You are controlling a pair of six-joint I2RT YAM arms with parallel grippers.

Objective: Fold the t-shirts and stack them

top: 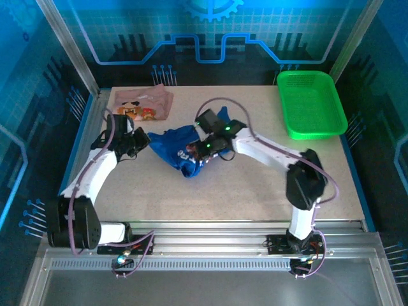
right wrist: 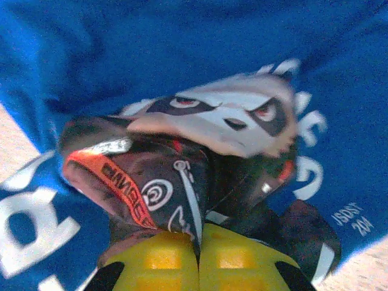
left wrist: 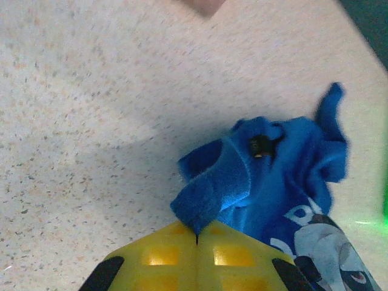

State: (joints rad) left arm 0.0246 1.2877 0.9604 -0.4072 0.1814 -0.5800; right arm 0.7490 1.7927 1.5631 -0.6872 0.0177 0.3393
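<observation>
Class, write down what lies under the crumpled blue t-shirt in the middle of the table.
The blue t-shirt hangs bunched over the speckled table, which shows all round it. Anything beneath its folds is covered by cloth and cannot be seen.

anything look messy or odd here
The blue shirt hangs crumpled over the middle of the table, neither flat nor folded. The left hand is shut on its edge, the right hand on its print. The pink shirt lies apart, far left.

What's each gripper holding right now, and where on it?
Both hold the blue shirt. The left gripper pinches a bunched plain-blue fold at the shirt's end; the right gripper pinches a fold of the printed front.
</observation>
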